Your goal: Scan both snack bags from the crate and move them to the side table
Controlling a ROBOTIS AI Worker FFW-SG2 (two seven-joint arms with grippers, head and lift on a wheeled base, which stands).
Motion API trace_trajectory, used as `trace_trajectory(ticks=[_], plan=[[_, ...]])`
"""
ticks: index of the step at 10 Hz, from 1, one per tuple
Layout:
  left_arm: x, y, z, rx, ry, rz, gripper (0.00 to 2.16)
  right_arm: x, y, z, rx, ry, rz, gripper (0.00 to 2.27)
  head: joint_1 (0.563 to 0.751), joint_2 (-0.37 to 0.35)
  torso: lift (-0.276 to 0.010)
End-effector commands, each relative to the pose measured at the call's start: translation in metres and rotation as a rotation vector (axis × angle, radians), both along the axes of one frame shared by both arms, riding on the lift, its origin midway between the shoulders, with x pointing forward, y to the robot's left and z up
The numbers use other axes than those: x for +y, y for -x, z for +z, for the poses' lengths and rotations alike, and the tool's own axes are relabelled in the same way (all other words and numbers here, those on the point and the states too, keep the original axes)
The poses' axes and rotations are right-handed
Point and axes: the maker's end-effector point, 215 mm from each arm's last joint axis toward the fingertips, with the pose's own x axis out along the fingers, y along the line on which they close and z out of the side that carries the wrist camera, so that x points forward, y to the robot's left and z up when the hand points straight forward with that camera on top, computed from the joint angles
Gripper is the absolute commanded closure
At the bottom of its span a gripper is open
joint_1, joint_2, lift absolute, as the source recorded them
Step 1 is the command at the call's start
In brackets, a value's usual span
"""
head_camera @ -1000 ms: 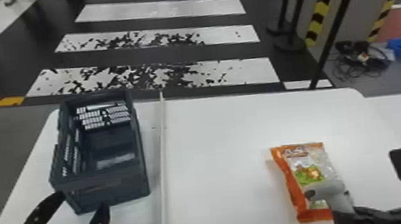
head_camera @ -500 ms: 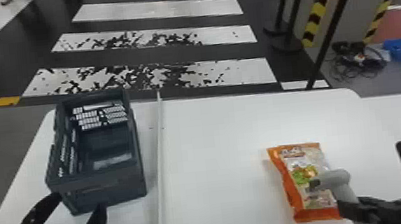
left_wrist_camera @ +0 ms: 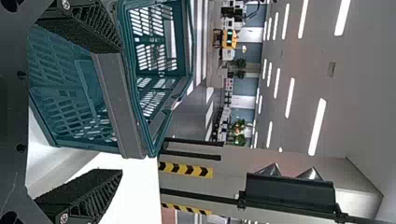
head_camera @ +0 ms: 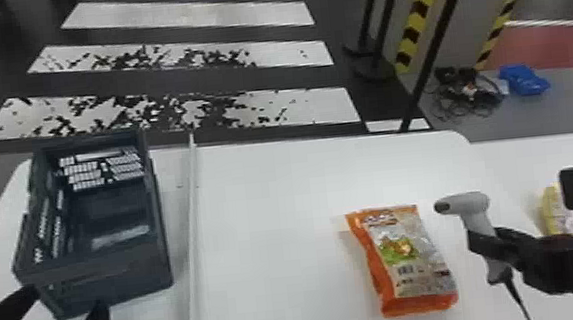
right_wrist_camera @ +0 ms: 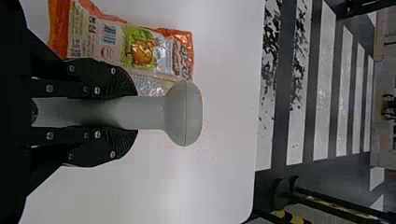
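Shut on the grey handheld scanner (head_camera: 476, 214), my right gripper (head_camera: 484, 243) holds it upright beside an orange snack bag (head_camera: 408, 261) lying on the white table. In the right wrist view the fingers of my right gripper (right_wrist_camera: 116, 113) clasp the handle of the scanner (right_wrist_camera: 184, 114), with the snack bag (right_wrist_camera: 140, 49) alongside. My left gripper (head_camera: 65, 299) stands open at the near side of the dark crate (head_camera: 111, 279); in the left wrist view my left gripper (left_wrist_camera: 112, 109) has the crate (left_wrist_camera: 116, 102) beyond its parted fingers.
A white divider strip (head_camera: 193, 241) runs along the table (head_camera: 271, 274) between crate and bag. At the right, a yellow bag (head_camera: 554, 209) lies on the side table (head_camera: 512, 165), partly behind my right arm. Black posts stand past the far edge.
The right gripper has moved right with the scanner, from over the orange bag to beside it. The head view has shifted slightly, and more of the yellow bag shows. My left gripper keeps its open pose.
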Motion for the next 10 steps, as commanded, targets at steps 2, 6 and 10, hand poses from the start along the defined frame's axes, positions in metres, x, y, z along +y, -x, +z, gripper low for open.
trace_trajectory(ticks=[2,6,10], plan=[[0.001,0.000,0.000,0.000,-0.002,0.002,0.08,-0.051,-0.027,-0.016,-0.055,-0.003,-0.067,2.24,0.695,-0.216,-0.099],[0.001,0.000,-0.001,0.001,0.002,0.005,0.08,-0.093,-0.062,-0.050,-0.068,-0.048,-0.133,2.24,0.695,-0.280,-0.099],[0.002,-0.001,0.000,-0.001,-0.001,0.007,0.08,-0.124,-0.078,-0.083,-0.013,-0.046,-0.153,2.24,0.695,-0.312,-0.099]])
